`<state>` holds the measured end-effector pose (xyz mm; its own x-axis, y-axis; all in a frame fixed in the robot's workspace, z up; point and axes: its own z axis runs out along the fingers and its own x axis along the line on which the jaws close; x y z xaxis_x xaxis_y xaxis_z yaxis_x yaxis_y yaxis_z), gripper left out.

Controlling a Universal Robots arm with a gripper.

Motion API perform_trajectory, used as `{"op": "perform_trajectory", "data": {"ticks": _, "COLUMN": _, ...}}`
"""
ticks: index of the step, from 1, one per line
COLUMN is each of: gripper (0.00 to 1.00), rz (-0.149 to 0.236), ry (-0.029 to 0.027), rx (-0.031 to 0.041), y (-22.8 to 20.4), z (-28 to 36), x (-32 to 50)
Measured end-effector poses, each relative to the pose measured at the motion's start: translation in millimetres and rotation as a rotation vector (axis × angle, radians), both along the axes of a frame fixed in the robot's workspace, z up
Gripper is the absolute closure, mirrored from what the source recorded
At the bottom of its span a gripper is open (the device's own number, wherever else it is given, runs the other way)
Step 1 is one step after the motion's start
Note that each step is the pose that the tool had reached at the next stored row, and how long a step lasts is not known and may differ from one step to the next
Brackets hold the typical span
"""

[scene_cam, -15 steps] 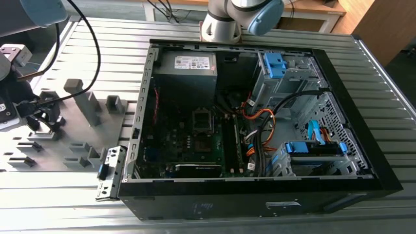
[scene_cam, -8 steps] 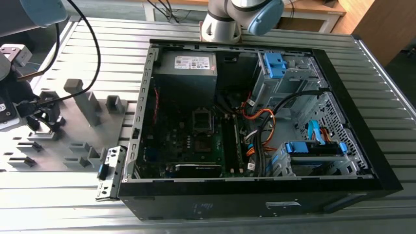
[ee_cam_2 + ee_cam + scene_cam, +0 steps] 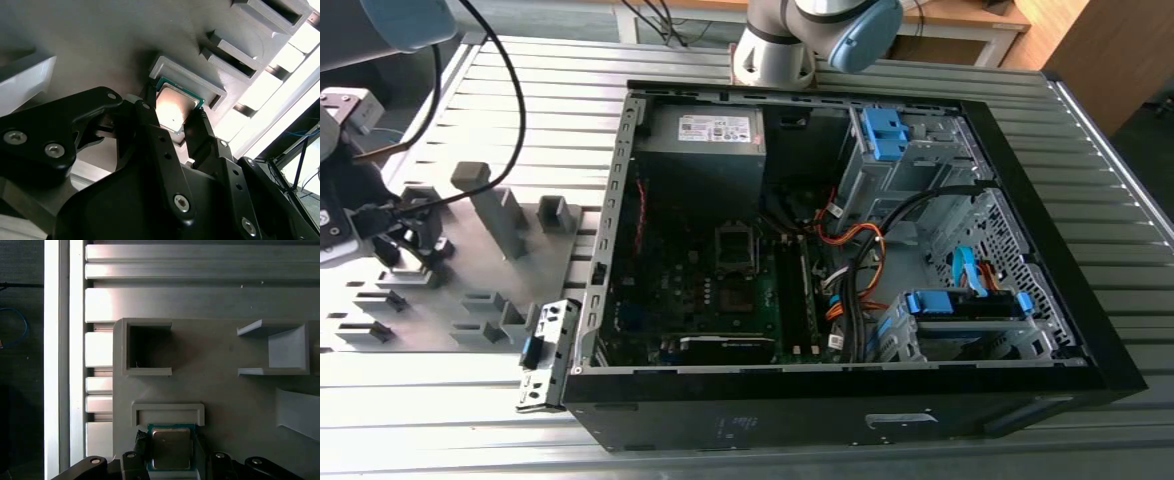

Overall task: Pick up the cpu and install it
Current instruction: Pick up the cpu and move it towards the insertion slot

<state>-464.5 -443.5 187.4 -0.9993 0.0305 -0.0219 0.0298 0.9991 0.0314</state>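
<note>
The cpu [image 3: 175,105], a small flat square chip with a shiny metal top and a green edge, sits by the open side of a U-shaped holder [image 3: 187,75] on the grey fixture plate [image 3: 225,390]. My gripper [image 3: 172,114] has one black finger against each side of the chip, shut on it. The first wrist view shows the same grip: the cpu [image 3: 171,452] between the fingers [image 3: 140,444], just off the holder [image 3: 167,410]. In the exterior view the gripper [image 3: 403,250] hangs over the fixture plate [image 3: 467,290] at that view's left.
An open computer case [image 3: 1067,330] lies to the exterior view's right of the plate, with the motherboard's socket [image 3: 735,246] near its middle, a power supply [image 3: 704,135] at the back and cables [image 3: 854,250] beside it. Upright grey fixture blocks [image 3: 494,205] stand on the plate. The arm's base [image 3: 781,45] is behind the case.
</note>
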Motion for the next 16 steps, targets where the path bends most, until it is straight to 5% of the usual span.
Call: {"op": "perform_trajectory", "data": {"ticks": 16, "gripper": 0.53, "rz": 0.000, "ry": 0.0003, "rx": -0.0001, "y": -0.1, "z": 3.8, "x": -0.1}}
